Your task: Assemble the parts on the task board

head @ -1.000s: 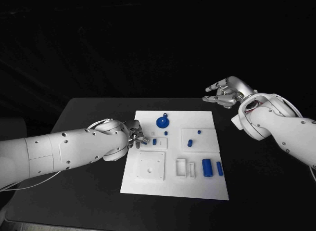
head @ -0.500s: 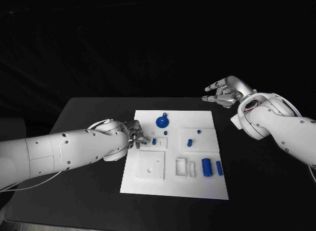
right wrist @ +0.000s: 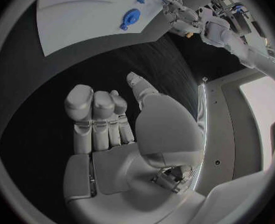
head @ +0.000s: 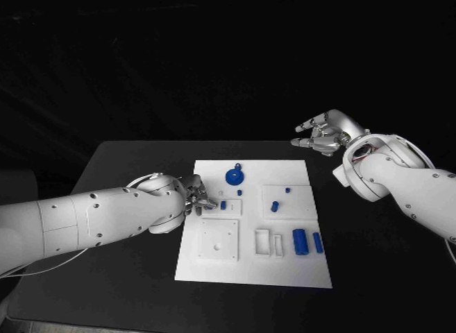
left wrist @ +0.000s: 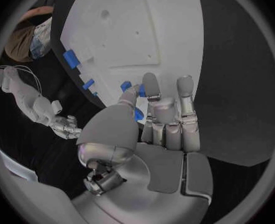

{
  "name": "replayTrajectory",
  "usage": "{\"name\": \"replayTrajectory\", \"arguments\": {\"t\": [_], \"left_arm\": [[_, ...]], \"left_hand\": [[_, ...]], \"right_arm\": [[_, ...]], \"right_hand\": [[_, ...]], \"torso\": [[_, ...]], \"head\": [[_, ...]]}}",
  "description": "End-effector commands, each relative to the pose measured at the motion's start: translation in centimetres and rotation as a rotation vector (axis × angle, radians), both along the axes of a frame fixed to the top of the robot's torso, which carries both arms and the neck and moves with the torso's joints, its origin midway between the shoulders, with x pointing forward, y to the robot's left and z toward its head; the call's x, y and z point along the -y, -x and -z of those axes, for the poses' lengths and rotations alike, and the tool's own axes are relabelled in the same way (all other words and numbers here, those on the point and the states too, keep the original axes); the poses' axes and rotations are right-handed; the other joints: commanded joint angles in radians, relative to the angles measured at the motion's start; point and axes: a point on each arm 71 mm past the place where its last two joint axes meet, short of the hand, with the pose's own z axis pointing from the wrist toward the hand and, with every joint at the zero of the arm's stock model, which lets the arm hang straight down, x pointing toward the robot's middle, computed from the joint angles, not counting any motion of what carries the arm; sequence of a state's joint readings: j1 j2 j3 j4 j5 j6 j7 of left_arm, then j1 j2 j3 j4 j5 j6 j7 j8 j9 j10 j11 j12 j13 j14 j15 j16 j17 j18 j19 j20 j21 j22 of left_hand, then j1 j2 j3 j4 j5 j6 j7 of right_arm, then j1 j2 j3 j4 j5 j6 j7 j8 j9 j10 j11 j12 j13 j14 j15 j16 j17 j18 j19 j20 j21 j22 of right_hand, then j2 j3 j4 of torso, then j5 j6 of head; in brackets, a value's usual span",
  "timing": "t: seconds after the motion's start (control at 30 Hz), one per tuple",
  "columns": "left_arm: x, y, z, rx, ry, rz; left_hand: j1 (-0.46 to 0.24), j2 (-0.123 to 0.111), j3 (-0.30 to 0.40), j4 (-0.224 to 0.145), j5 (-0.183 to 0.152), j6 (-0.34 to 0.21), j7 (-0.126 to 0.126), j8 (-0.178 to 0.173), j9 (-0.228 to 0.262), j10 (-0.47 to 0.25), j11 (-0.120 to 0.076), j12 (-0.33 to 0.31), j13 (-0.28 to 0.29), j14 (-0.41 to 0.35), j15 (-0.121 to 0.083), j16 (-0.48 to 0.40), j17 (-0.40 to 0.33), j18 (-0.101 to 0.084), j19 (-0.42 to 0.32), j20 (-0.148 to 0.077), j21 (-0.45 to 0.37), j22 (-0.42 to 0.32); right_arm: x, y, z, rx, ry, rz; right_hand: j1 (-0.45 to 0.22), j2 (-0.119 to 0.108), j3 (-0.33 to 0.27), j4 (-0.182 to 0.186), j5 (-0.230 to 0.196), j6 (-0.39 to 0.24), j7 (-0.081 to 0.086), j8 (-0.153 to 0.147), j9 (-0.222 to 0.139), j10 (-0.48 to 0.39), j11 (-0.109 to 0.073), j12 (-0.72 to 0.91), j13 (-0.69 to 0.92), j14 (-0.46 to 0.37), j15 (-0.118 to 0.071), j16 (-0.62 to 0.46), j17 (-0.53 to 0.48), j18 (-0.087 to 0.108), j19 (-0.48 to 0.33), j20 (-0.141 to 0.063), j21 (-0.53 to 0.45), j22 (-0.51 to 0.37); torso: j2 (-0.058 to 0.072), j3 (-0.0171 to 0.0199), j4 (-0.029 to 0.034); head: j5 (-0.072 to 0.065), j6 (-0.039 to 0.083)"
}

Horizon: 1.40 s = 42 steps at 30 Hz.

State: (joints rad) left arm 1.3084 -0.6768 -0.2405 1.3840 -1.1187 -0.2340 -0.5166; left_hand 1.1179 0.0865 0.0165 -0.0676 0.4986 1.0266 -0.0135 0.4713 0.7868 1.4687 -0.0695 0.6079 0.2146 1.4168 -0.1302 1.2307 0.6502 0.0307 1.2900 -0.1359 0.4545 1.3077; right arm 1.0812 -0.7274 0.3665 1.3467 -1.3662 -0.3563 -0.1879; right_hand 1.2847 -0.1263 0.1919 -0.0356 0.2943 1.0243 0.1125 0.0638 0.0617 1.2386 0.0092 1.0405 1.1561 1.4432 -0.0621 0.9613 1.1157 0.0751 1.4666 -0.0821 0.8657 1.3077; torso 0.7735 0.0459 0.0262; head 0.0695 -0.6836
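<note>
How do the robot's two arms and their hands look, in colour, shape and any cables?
Both arms are white, thick, rounded shells dotted with small dark screw holes. A thin pale cable loops under the left arm; the right arm shows a reddish opening near its wrist. The left hand and right hand are silver metal with segmented fingers and smooth rounded pads.

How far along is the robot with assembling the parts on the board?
Early on, it seems. On the board most parts lie loose: the round blue piece, two blue cylinders and a small peg. The left robot hand is at a small blue part at the board's left side; whether it grips it is unclear. The right robot hand is raised, empty, beyond the board.
</note>
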Motion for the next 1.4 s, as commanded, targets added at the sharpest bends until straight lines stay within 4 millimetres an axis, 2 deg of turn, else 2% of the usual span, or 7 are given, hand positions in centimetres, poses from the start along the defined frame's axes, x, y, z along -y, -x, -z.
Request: {"name": "replayTrajectory", "arguments": {"t": [0.03, 0.43, 0.57, 0.73, 1.07, 1.17, 1.4], "left_arm": [[0.5, 0.3, 0.4, -0.025, 0.008, 0.022], [-0.3, 0.0, 0.4, -0.018, -0.003, -0.001], [-0.5, 0.0, 0.3, -0.009, -0.001, -0.009], [-0.7, 0.0, 0.2, 0.001, 0.005, -0.015], [-1.5, 0.2, 0.0, 0.006, 0.024, -0.022], [-1.8, 0.5, -0.3, -0.003, 0.048, -0.021], [-2.1, 0.3, -2.2, -0.029, 0.203, -0.029]], "left_hand": [[0.006, -0.013, -0.005, 0.019, -0.008, 0.021, -0.015, -0.004, 0.002, 0.047, -0.008, 0.003, -0.001, 0.006, -0.002, -0.001, -0.005, 0.002, 0.005, 0.0, 0.002, 0.016], [-0.028, -0.106, -0.075, 0.162, -0.181, 0.027, -0.012, 0.01, 0.01, 0.047, -0.005, -0.003, 0.0, 0.005, -0.001, -0.011, -0.022, -0.002, 0.005, -0.002, -0.003, 0.015], [-0.022, -0.179, -0.017, 0.264, -0.188, 0.026, -0.008, 0.017, 0.01, 0.047, -0.003, -0.005, 0.001, 0.006, -0.001, -0.012, -0.026, -0.002, 0.006, -0.002, -0.006, 0.015], [-0.014, -0.228, -0.005, 0.348, -0.194, 0.026, -0.006, 0.018, 0.006, 0.047, -0.002, -0.007, 0.0, 0.005, -0.001, -0.016, -0.033, -0.002, 0.008, -0.002, -0.008, 0.015], [-0.022, -0.269, -0.023, 0.354, -0.201, 0.007, 0.004, -0.006, -0.016, 0.046, 0.003, -0.025, -0.006, -0.002, 0.001, -0.039, -0.066, -0.003, 0.004, -0.002, -0.017, 0.013], [-0.014, -0.272, -0.03, 0.352, -0.203, -0.015, 0.015, -0.026, -0.071, 0.043, 0.008, -0.051, -0.012, -0.018, 0.002, -0.057, -0.09, -0.01, -0.003, -0.006, -0.03, 0.011], [0.01, -0.249, -0.043, 0.299, -0.201, -0.126, 0.084, -0.11, -0.428, -0.048, 0.052, -0.248, -0.089, -0.113, 0.05, -0.112, -0.132, -0.01, -0.058, 0.032, -0.127, -0.021]], "right_arm": [[-0.1, 0.0, 0.0, -0.002, 0.005, -0.014], [0.0, 0.0, 0.0, -0.001, 0.005, -0.011], [0.0, 0.0, 0.0, 0.0, 0.005, -0.011], [0.0, 0.0, 0.0, 0.0, 0.005, -0.011], [0.1, 0.0, 0.1, -0.003, 0.006, -0.01], [0.1, 0.1, 0.2, -0.004, 0.006, -0.009], [0.2, 0.1, 0.5, -0.009, 0.007, -0.007]], "right_hand": [[-0.007, 0.001, -0.005, 0.009, 0.005, 0.002, 0.001, -0.002, 0.001, -0.001, -0.002, 0.0, 0.0, 0.004, -0.001, -0.002, 0.0, 0.011, 0.011, 0.002, 0.0, 0.108], [-0.008, 0.001, -0.006, 0.011, 0.005, 0.001, 0.001, -0.002, 0.001, -0.001, -0.002, 0.0, 0.0, 0.004, 0.0, -0.002, 0.0, 0.011, 0.011, 0.002, 0.0, 0.108], [-0.008, 0.0, -0.009, 0.014, 0.006, 0.0, 0.001, -0.002, 0.001, -0.001, -0.002, 0.0, -0.001, 0.004, 0.0, -0.003, -0.001, 0.011, 0.011, 0.002, -0.002, 0.108], [-0.008, 0.0, -0.009, 0.014, 0.006, 0.0, 0.001, -0.002, 0.001, -0.001, -0.002, 0.0, -0.001, 0.004, 0.0, -0.003, -0.001, 0.011, 0.011, 0.002, -0.002, 0.108], [-0.008, 0.0, -0.009, 0.014, 0.006, 0.0, 0.001, -0.002, 0.001, -0.001, -0.002, 0.0, -0.001, 0.004, 0.0, -0.003, -0.001, 0.011, 0.011, 0.002, -0.002, 0.108], [-0.008, 0.0, -0.009, 0.014, 0.006, 0.0, 0.001, -0.002, 0.001, -0.001, -0.002, 0.0, -0.001, 0.004, 0.0, -0.003, -0.001, 0.011, 0.011, 0.002, -0.002, 0.108], [-0.006, 0.0, -0.012, 0.017, 0.008, -0.002, 0.002, -0.002, 0.001, -0.002, -0.002, -0.001, -0.001, 0.004, 0.0, -0.003, -0.001, 0.011, 0.011, 0.002, -0.002, 0.108]], "torso": [[0.0, -0.0001, -0.0002], [0.0, -0.001, 0.0003], [0.0, -0.0017, 0.0001], [0.001, -0.0012, 0.0004], [-0.001, -0.0013, 0.0006], [-0.001, -0.0011, -0.0002], [-0.002, -0.001, 0.0005]], "head": [[-0.001, 0.001], [-0.003, 0.002], [-0.004, 0.003], [-0.003, 0.004], [-0.005, 0.004], [-0.005, 0.005], [-0.01, 0.007]]}}
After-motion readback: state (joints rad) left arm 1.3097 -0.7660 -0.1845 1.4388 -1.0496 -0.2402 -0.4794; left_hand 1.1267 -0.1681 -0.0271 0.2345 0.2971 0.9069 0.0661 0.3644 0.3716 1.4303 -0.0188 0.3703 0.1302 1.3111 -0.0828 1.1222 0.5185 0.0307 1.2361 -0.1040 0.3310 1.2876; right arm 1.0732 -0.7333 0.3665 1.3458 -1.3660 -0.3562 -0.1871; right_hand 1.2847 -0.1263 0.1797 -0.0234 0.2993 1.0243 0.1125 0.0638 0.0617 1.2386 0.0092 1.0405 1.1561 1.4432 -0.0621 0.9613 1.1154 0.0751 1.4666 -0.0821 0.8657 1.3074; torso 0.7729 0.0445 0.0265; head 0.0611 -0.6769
